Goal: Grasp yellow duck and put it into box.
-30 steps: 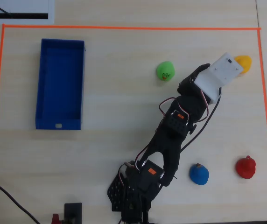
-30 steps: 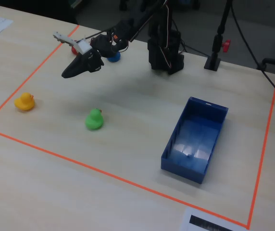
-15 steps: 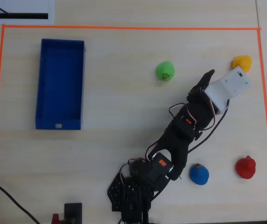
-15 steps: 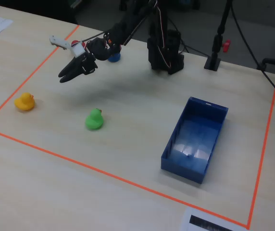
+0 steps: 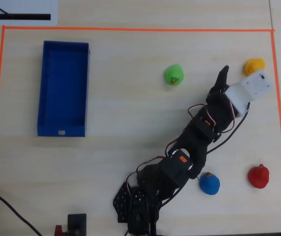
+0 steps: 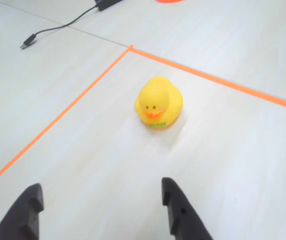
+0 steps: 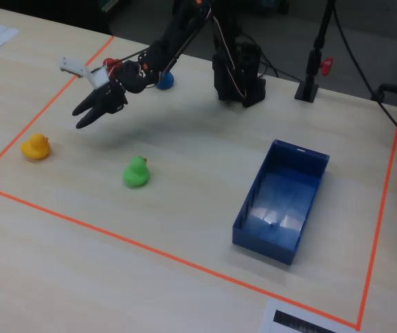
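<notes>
The yellow duck [image 6: 158,102] with an orange beak stands upright on the pale table, facing the wrist camera, near a corner of the orange tape. It also shows in the overhead view [image 5: 254,65] and in the fixed view [image 7: 35,147]. My gripper [image 6: 101,189] is open and empty, its jaws wide apart, a short way from the duck and above the table. It shows in the overhead view [image 5: 235,74] and in the fixed view [image 7: 78,118]. The dark blue box [image 5: 41,88] lies empty far to the left in the overhead view and on the right in the fixed view [image 7: 264,239].
A green duck [image 5: 174,74] stands between gripper and box. A red duck [image 5: 259,176] and a blue duck [image 5: 210,183] stand near the arm's base [image 7: 237,69]. Orange tape [image 5: 130,29] borders the work area. A cable [image 6: 58,30] lies outside it.
</notes>
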`<state>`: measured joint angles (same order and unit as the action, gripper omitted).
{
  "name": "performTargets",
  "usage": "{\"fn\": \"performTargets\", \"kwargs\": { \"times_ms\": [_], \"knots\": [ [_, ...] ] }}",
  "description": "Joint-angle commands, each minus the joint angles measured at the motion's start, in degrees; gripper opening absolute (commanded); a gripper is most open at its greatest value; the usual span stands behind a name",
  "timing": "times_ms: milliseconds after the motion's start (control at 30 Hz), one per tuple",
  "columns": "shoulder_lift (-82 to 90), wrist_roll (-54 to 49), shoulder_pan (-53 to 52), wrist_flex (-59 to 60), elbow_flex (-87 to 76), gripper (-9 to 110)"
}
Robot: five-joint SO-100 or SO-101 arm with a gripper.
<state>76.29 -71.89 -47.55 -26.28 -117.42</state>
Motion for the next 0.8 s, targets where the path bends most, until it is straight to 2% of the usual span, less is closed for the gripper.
{"fn": "performTargets", "kwargs": {
  "times_ms": [0,300,767],
  "knots": [
    [-3.5,-0.4,-0.5,-2.5,8.3,33],
    [-12.7,-1.1,-0.6,-10.7,14.4,34],
    [-16.3,-5.0,-1.2,-13.5,15.3,37]
  ]
}}
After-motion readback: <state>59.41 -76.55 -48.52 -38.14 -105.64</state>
